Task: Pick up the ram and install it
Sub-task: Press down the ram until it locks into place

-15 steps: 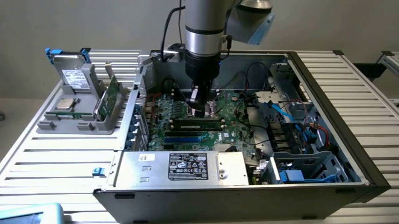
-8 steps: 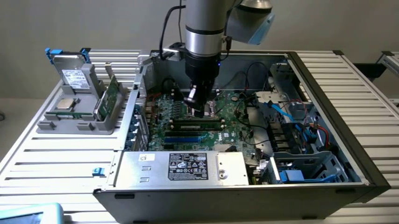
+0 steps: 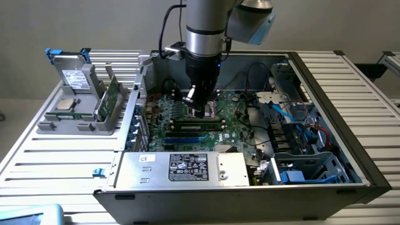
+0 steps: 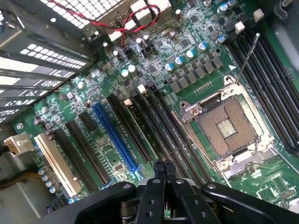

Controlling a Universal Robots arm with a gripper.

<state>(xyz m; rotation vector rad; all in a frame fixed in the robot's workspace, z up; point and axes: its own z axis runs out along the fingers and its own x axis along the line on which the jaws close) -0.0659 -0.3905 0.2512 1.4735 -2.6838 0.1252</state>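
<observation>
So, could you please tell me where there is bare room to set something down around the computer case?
The slatted table is bare in front of the grey parts holder, and beyond the computer case on the exterior view's right. Inside, the motherboard is crowded with slots, cables and the shut gripper.

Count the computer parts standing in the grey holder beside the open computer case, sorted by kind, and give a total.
In the grey holder:
Labelled drive carrier with blue tabs: 1
Square silver processor chip: 1
Green circuit cards: 2
Total: 4
</observation>
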